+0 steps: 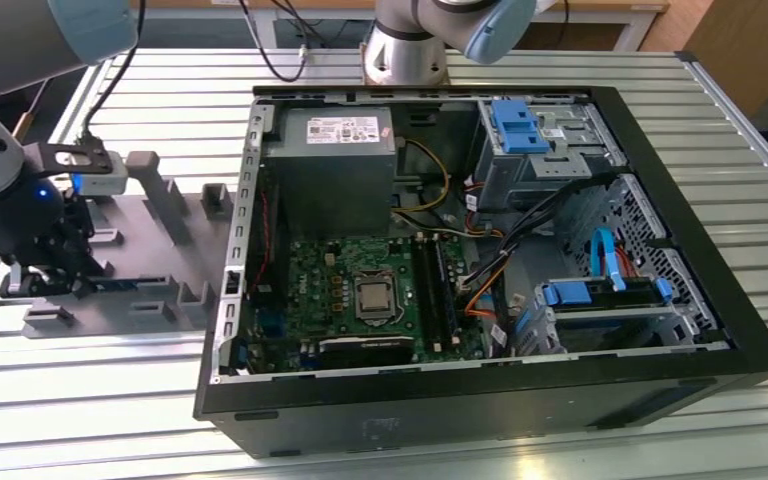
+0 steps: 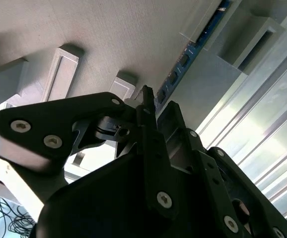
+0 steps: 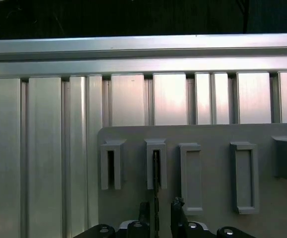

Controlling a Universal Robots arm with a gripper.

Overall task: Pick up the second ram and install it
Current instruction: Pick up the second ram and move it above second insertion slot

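The hand (image 3: 160, 204), narrowly open, straddles the second ram (image 3: 156, 171) standing in the gray fixture (image 3: 208, 136).

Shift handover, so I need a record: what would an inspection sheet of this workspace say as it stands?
Surface: slatted aluminium table bearing a grey slotted fixture and an open computer case.
Job's things: second ram stands on edge in the fixture's slots.
Clutter: nothing seen.
Grippers: pincer open, low over the fixture, jaws either side of the ram.
Cables: black leads beyond the case; coloured wiring inside it.
Surroundings: arm base mounted beyond the case.
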